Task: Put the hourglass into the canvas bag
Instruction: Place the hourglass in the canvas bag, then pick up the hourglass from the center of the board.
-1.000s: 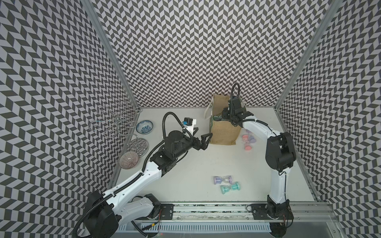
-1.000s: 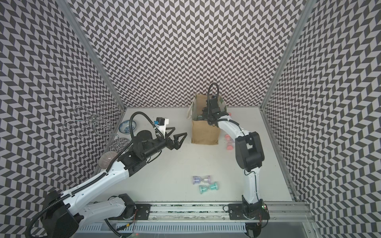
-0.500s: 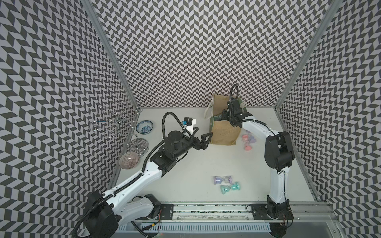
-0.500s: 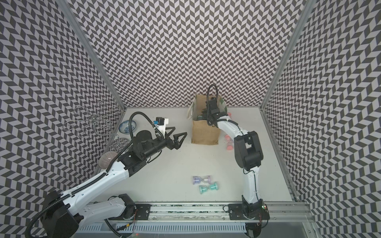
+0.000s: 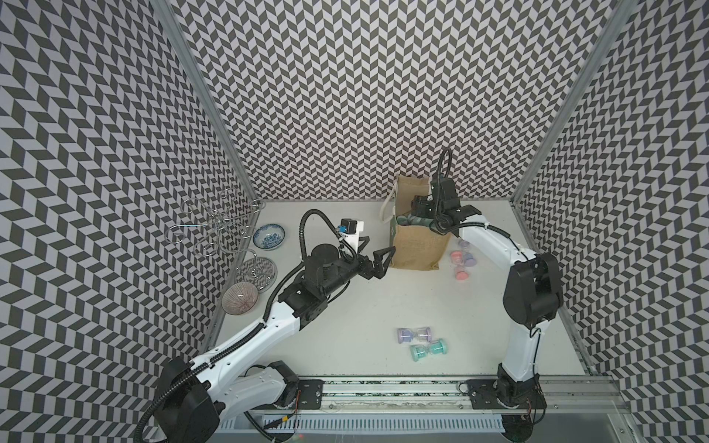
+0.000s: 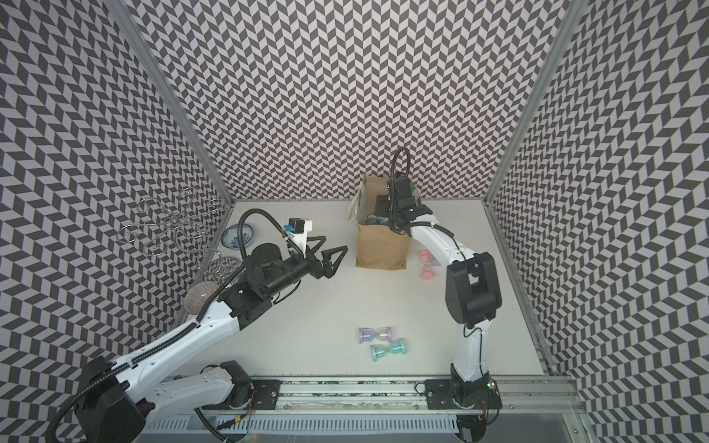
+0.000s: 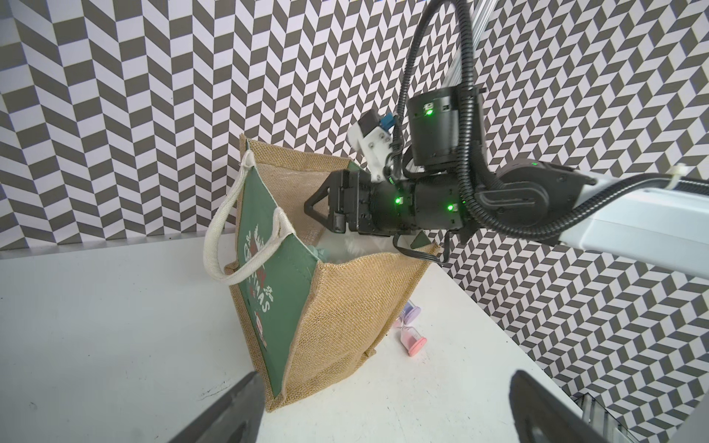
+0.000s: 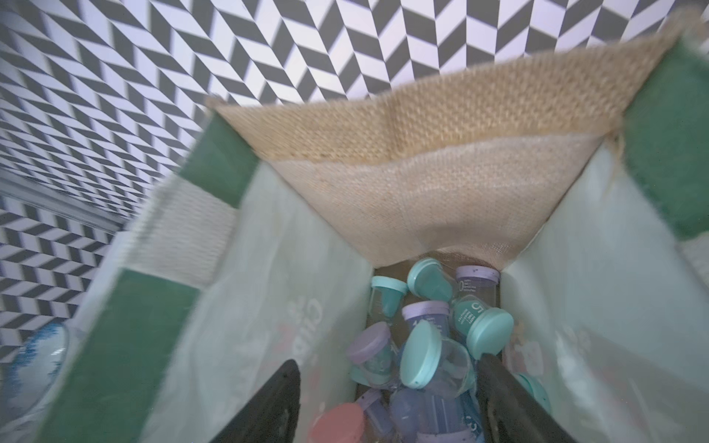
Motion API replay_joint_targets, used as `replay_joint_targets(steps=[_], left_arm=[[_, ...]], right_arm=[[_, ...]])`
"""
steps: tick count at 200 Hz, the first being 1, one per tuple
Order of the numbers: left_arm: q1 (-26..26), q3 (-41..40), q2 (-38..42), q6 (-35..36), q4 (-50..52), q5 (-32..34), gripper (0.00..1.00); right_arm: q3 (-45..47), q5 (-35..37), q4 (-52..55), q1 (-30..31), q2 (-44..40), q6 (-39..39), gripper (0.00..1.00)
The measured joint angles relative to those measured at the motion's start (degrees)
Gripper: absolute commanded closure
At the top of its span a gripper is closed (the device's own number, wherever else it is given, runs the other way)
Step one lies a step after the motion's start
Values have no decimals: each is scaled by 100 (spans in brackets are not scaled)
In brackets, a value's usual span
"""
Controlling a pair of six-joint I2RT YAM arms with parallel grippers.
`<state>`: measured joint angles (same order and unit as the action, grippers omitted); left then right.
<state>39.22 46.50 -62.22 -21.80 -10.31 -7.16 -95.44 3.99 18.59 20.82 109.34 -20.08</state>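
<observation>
Brushed aluminium rail (image 5: 383,387) runs along the near edge, with both arm bases bolted to it. Matt white table (image 5: 345,307) lies beyond.

Nearest on the table: purple hourglass (image 5: 414,335) and teal hourglass (image 5: 429,349). Both lie on their sides, close together, with clear bulbs between round plastic caps.

Left edge: ribbed mauve bowl (image 5: 239,298), then a wire rack (image 5: 215,226) of looped chrome hooks, then a glazed blue-and-white bowl (image 5: 269,236).

Mid-table: left gripper (image 5: 380,246), black triangular fingers spread wide and holding nothing. It hovers just beside the bag's near left corner.

Right of the bag: pink hourglass (image 5: 459,264) on its side. A lilac hourglass (image 5: 470,261) lies close by it, partly hidden by the right arm.

Toward the back wall: canvas bag (image 5: 420,249), boxy and upright, mouth open. Coarse tan burlap front, green printed side panel, cream woven handle (image 7: 222,230) drooping outward.

Right gripper (image 8: 387,362) is dipped into the bag's mouth. Its wrist view shows the jaws apart, pinching nothing. Below them, at the bottom against smooth pale lining, sits a jumbled pile of hourglasses (image 8: 420,353) with teal, lilac and pink caps. The bag's rim is blurred in that view.
</observation>
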Motion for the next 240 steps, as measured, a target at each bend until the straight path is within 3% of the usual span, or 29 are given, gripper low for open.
replay_joint_targets(steps=[87,176,240], left_arm=[[0,-72,350,-17,138,-11,1],[2,-433,1145,-232,859,-48,1],[2,-831,1655,-431,1311,-133,1]], right_arm=[[809,-341,-142,275,-1480,0,18],[2299,289,223,1792,-2964,98,17],[3388,566,1014,2662,-3460,-136,17]])
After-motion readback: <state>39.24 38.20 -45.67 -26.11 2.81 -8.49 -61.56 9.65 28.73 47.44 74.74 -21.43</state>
